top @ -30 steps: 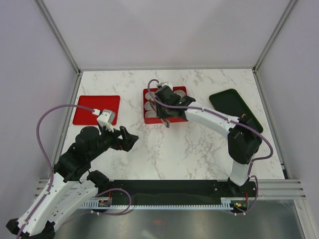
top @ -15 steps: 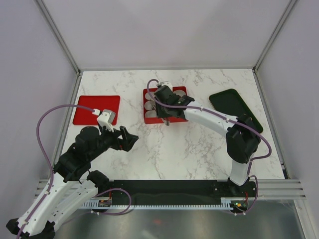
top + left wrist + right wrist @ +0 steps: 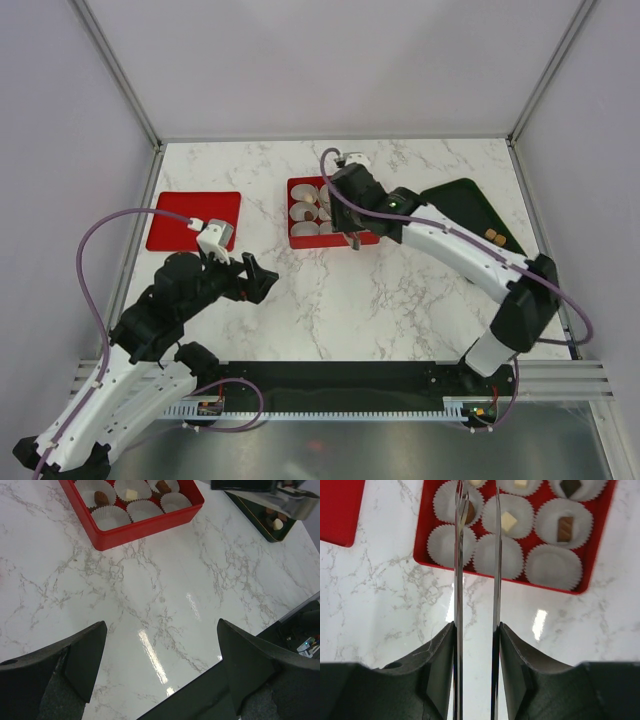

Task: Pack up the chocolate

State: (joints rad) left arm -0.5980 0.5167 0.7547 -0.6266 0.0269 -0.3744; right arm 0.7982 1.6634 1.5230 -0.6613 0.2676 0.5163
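The chocolate shows as small brown, cream and tan pieces [image 3: 509, 521] lying in white paper cups [image 3: 553, 566] of the red box [image 3: 296, 241]. More pieces [image 3: 492, 236] lie on the dark tray [image 3: 455, 200] at the right. My right gripper [image 3: 477, 627] is shut on metal tongs [image 3: 496, 555], above the red box. The tong blades stand apart, their tips above the box's left cups, beside a brown piece [image 3: 470, 512]. My left gripper [image 3: 161, 645] hangs open over bare marble, well short of the box [image 3: 145, 525].
A flat red lid [image 3: 194, 220] lies at the back left, also showing in the right wrist view [image 3: 340, 510]. The dark tray [image 3: 260, 522] with a cream piece [image 3: 278, 524] sits near the table's right edge. White side walls enclose the marble table [image 3: 400, 300].
My right arm has risen and moved a little to the right with the tongs. The left arm has not moved.
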